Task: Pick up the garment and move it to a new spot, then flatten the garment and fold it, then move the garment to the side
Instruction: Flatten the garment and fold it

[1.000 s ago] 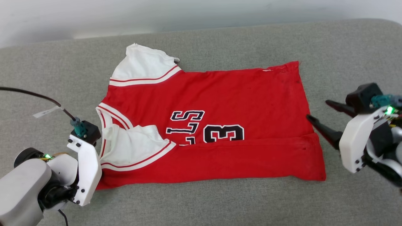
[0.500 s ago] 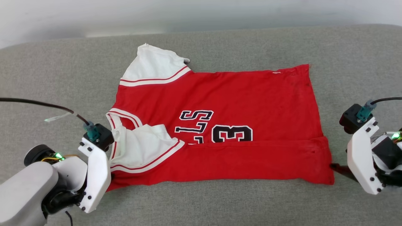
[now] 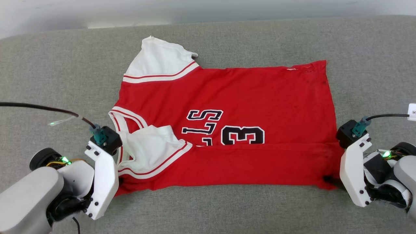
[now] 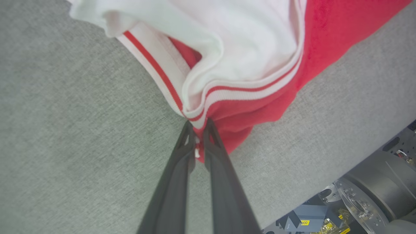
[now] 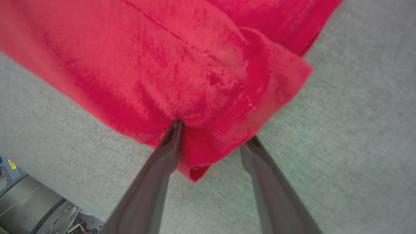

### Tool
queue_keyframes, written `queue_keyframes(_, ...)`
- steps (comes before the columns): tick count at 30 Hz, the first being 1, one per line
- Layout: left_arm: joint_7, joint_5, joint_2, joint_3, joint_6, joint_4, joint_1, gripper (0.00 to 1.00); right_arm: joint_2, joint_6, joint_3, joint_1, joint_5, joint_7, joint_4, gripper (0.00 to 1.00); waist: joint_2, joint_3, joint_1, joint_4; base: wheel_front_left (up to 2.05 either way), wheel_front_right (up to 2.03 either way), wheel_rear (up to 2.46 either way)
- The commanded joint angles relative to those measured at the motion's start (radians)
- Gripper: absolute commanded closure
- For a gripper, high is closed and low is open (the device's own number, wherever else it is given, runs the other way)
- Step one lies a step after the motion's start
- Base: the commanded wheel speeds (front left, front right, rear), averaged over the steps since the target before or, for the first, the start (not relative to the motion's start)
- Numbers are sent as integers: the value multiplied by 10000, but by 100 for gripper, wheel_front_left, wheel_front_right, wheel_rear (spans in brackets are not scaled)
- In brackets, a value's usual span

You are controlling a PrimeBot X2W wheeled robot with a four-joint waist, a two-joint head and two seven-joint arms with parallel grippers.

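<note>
Item: garment (image 3: 227,107), red, near edge already folded over, spread ahead of both jaws on a grey cloth-covered surface (image 3: 65,65). Left gripper (image 4: 199,130): jaws pinched narrow on the shoulder corner. Right gripper (image 5: 215,130): jaws wide, hem corner between them. We judge folding is in hand; next we close the right jaws and lift both corners together. Pale wall (image 3: 195,9) beyond

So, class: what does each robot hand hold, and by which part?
The left hand pinches the red jersey-style shirt with white sleeves at its near corner by the folded sleeve. The right hand is open around the hem corner, not gripping.
</note>
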Motion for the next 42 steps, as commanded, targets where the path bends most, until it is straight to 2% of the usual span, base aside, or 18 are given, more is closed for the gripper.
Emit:
queue_keyframes(1, -58, -47, -3, -7, 39, 43, 153, 100, 620, 31, 591, 580, 70, -30, 233, 100, 0, -50, 2, -30, 0, 0, 0)
queue_keyframes(11, -398, -465, 353, 70, 144, -184, 831, 100, -748, 15, 285, 102, 250, -1133, -751, 100, 0, -884, 2, -179, 0, 0, 0)
queue_keyframes(20, -427, -716, 844, -57, 430, -1182, 1583, 100, -2045, 15, 6, 984, 576, -1115, -2193, 100, 0, -1329, 2, -131, 0, 0, 0)
queue_keyframes(25, -470, -819, 1019, -126, 623, -1601, 1971, 100, -2505, 14, -315, 1619, 760, -900, -2597, 100, 0, -1373, 2, -100, 0, 0, 0)
queue_keyframes(29, -530, -775, 990, -264, 738, -1547, 2211, 100, -2409, 14, -441, 2227, 734, -741, -2518, 100, 0, -1299, 2, -102, 0, 0, 0)
queue_keyframes(36, -610, -680, 723, -441, 721, -878, 2365, 100, -1745, 14, -630, 2849, 555, -873, -1542, 100, 0, -1193, 2, -59, 0, 0, 0)
queue_keyframes(37, -658, -723, 691, -400, 772, -804, 2376, 79, -1642, 14, -693, 2892, 522, -984, -1477, 79, 0, -1210, 2, -51, 0, 0, 0)
queue_keyframes(38, -753, -665, 692, -371, 793, -762, 2354, 0, -1563, 14, -769, 2892, 428, -1110, -1442, 17, 0, -1235, 2, -49, 0, 0, 0)
queue_keyframes(39, -841, -552, 697, -355, 791, -761, 2293, 0, -1505, 14, -852, 2892, 364, -1234, -1409, 0, 0, -1271, 2, -44, 0, 0, 0)
queue_keyframes(42, -1005, -485, 778, -250, 760, -905, 2106, 0, -1460, 14, -1183, 2775, -171, -1811, -1513, 0, 0, -1387, 2, -42, 0, 0, 0)
